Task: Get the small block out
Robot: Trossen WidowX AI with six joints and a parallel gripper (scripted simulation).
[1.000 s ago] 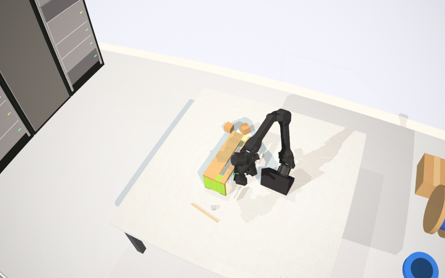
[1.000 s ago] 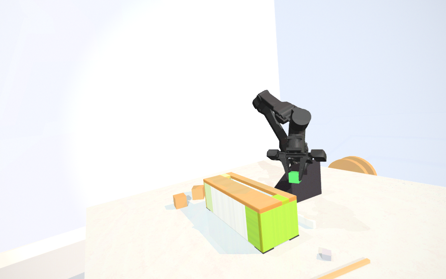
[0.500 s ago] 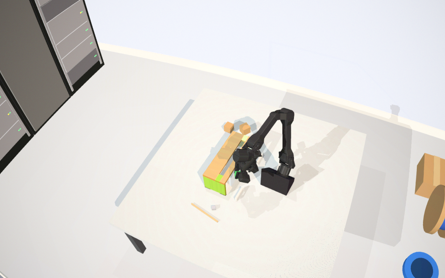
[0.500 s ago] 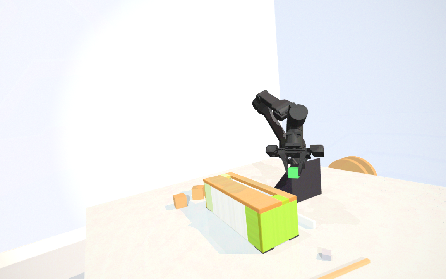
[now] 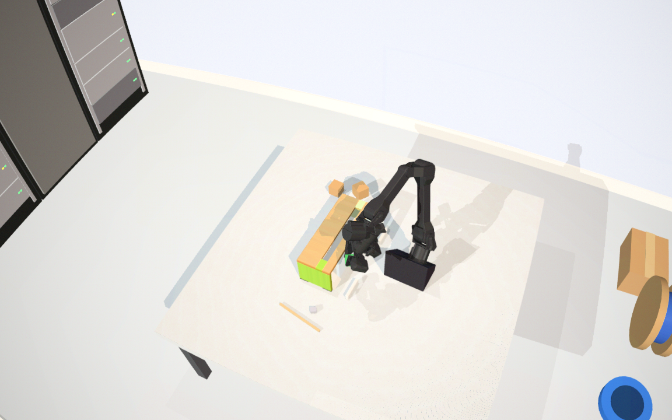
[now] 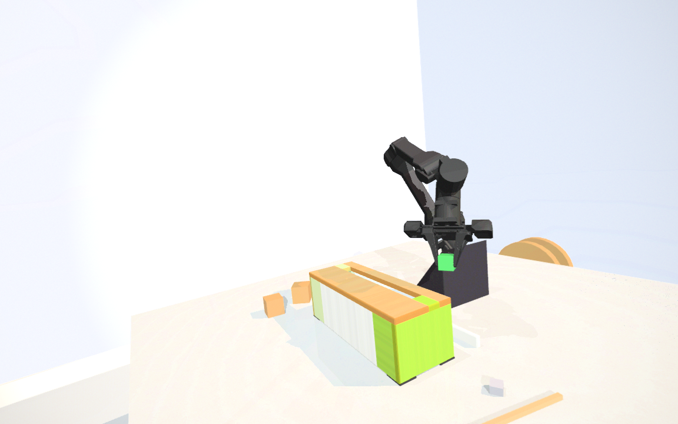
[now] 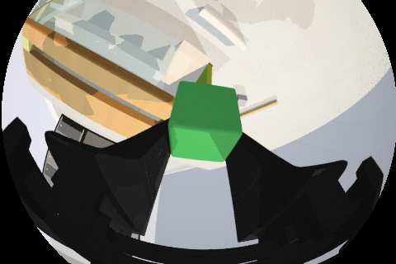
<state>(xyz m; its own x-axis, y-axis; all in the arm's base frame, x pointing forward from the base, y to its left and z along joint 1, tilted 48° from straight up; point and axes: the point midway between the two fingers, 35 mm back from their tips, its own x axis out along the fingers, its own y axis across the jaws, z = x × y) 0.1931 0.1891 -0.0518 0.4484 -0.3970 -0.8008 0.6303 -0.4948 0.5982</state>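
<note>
A green block (image 6: pixel 446 262) (image 7: pixel 204 121) is held between the fingertips of my gripper, which is shut on it. In the top view only a sliver of the block (image 5: pixel 348 258) shows beside the dark gripper. The block hangs in the air, above the level of the box top and on the robot's side of the box. The box (image 5: pixel 322 234) (image 6: pixel 368 295) (image 7: pixel 99 95) stands upright on the table (image 5: pixel 255 261) (image 6: pixel 215 358), with an orange top, a long slot and a bright green end wall. In the wrist view the block and left finger overlap the box's near corner. The block is outside the box.
Two orange cubes (image 5: pixel 336 188) (image 6: pixel 300 292) sit by the box's far end. A pale bar (image 6: pixel 467 336) (image 7: pixel 223 28) lies on the robot's side. A small grey cube (image 5: pixel 312 309) (image 6: pixel 495 387) and a thin orange stick (image 5: pixel 299 316) (image 6: pixel 525 408) lie beyond the green end.
</note>
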